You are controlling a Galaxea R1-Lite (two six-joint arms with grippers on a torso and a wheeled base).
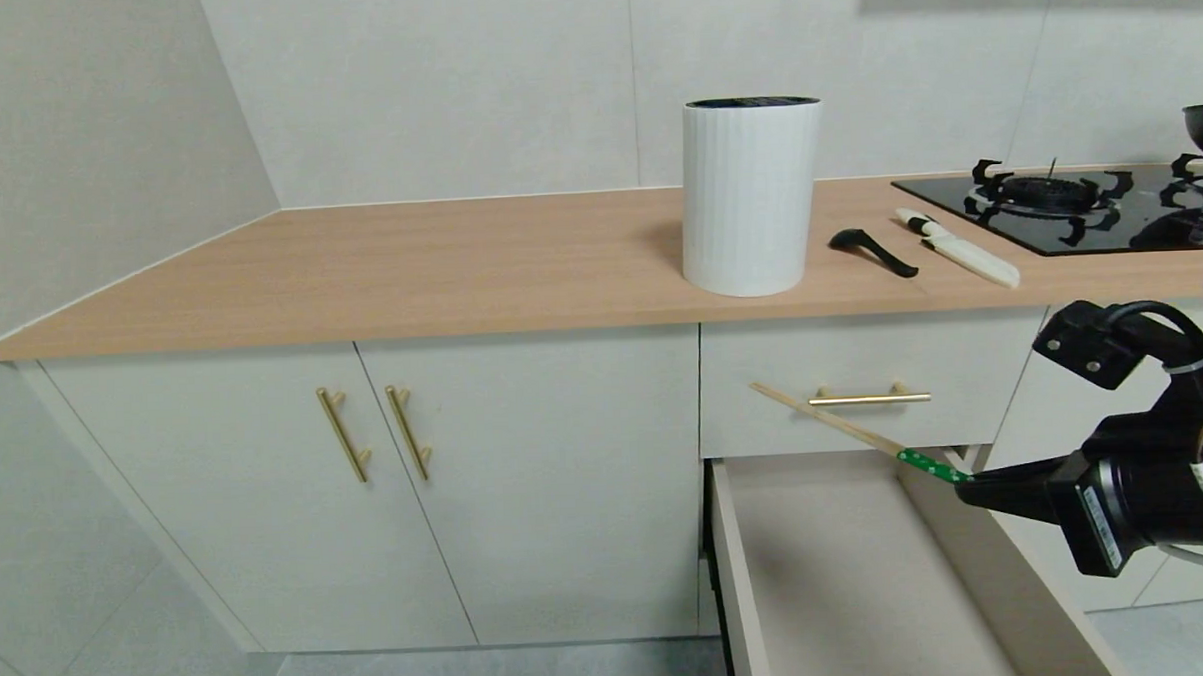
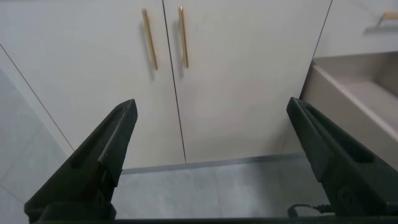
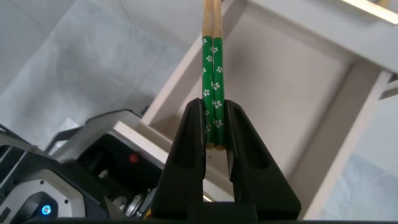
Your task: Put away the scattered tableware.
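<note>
My right gripper (image 1: 970, 481) (image 3: 214, 124) is shut on a pair of wooden chopsticks (image 1: 835, 425) (image 3: 212, 68) with green flowered ends. It holds them over the right side of the open drawer (image 1: 830, 580) (image 3: 298, 93), tips pointing up and left toward the drawer front above. On the counter lie a black spoon (image 1: 871, 249) and a white-bladed knife (image 1: 957, 248), right of the tall white ribbed holder (image 1: 750, 195). My left gripper (image 2: 211, 158) is open, low in front of the cabinet doors (image 2: 168, 74), with nothing between its fingers.
A black gas hob (image 1: 1077, 206) sits at the counter's right end. The shut drawer above has a brass handle (image 1: 869, 398). Two cabinet doors with brass handles (image 1: 375, 433) stand to the left. The counter (image 1: 409, 265) left of the holder is bare.
</note>
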